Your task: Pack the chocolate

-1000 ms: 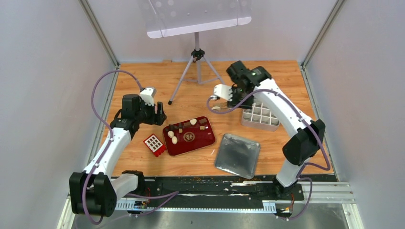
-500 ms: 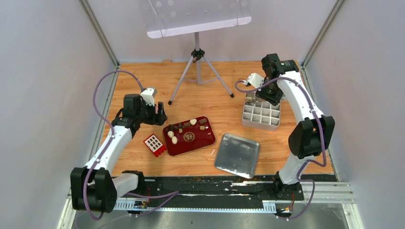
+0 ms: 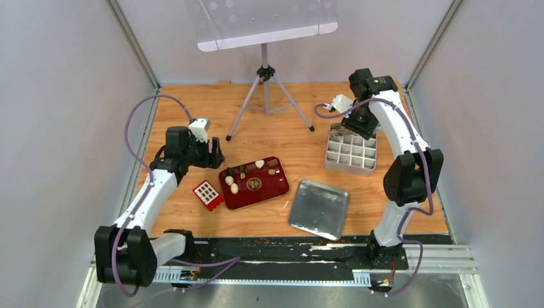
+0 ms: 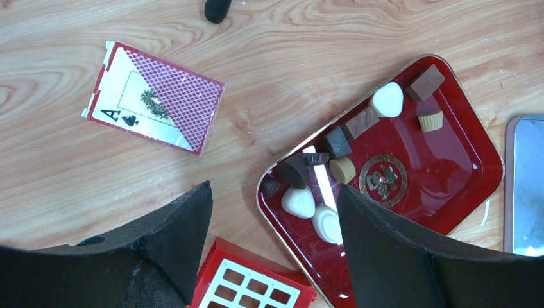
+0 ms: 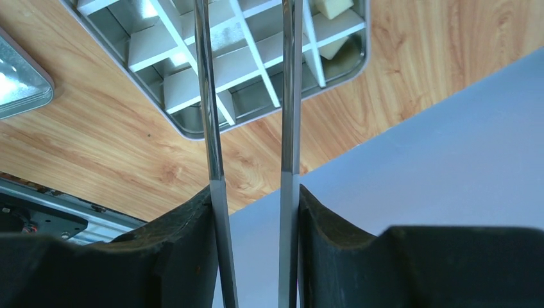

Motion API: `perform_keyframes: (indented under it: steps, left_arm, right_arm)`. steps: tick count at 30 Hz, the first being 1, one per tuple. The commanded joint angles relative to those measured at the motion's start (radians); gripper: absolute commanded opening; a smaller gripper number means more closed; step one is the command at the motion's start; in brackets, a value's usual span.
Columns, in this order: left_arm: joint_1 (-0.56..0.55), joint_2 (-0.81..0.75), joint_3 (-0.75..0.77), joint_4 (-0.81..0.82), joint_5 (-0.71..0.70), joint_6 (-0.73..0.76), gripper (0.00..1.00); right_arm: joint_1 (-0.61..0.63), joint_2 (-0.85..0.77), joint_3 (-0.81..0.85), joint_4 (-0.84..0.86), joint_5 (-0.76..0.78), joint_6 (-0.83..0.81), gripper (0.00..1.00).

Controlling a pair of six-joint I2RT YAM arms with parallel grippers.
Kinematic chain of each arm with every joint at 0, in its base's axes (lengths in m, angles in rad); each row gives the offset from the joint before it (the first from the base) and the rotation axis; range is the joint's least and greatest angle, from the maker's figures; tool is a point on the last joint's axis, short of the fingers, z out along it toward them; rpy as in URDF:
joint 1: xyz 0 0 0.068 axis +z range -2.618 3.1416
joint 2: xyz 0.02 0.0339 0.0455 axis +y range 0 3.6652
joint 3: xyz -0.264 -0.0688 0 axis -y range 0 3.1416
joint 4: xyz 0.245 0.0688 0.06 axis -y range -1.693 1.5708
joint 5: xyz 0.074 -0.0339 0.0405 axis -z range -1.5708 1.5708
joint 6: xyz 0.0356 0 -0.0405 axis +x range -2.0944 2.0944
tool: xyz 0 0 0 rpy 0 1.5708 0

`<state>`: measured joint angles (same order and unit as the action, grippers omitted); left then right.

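Most of the chocolate (image 4: pixel 387 100) lies on the red tray (image 4: pixel 449 168) in the middle of the worktop (image 3: pixel 192 109), cream ovals among brown blocks. The left gripper (image 4: pixel 272 189) hangs over the tray's left end, jaws wide and empty. The right gripper (image 5: pixel 255 189) squeezes metal tweezers (image 5: pixel 208 96) above the grey divided box (image 3: pixel 349 169) near the far right corner. 2 cream pieces (image 5: pixel 335 8) sit in its cells.

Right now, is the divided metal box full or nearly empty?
Nearly empty: in the right wrist view the divided metal box shows bare cells, with cream pieces in just two; some cells are cut off.
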<state>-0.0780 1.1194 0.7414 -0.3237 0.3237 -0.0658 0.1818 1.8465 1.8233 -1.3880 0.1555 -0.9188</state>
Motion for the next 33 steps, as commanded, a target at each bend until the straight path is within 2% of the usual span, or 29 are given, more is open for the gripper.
perform_keyframes:
  steps: [1, 5, 10, 18, 25, 33]
  left_arm:
    - [0.007, -0.027, 0.012, 0.021, -0.001, -0.003, 0.79]
    - [0.007, -0.025, 0.009, 0.027, 0.000, -0.007, 0.79]
    - [0.007, -0.029, 0.008, 0.032, 0.001, -0.008, 0.79]
    - [0.007, -0.066, -0.002, 0.023, -0.012, 0.000, 0.79]
    - [0.020, -0.097, -0.021, 0.024, -0.015, -0.001, 0.79]
    - [0.031, -0.101, -0.029, 0.034, -0.013, -0.007, 0.79]
  right_arm:
    - [0.006, -0.005, 0.128, -0.039, -0.004, 0.038, 0.41]
    - [0.087, -0.010, 0.171, -0.059, -0.020, 0.051, 0.36]
    - [0.277, -0.011, 0.149, -0.061, -0.043, 0.058, 0.30]
    - [0.524, 0.101, 0.209, -0.024, -0.040, 0.050, 0.33]
    - [0.624, 0.191, 0.221, 0.053, 0.044, -0.005, 0.38]
    - [0.640, 0.228, 0.233, 0.077, 0.065, -0.020, 0.41]
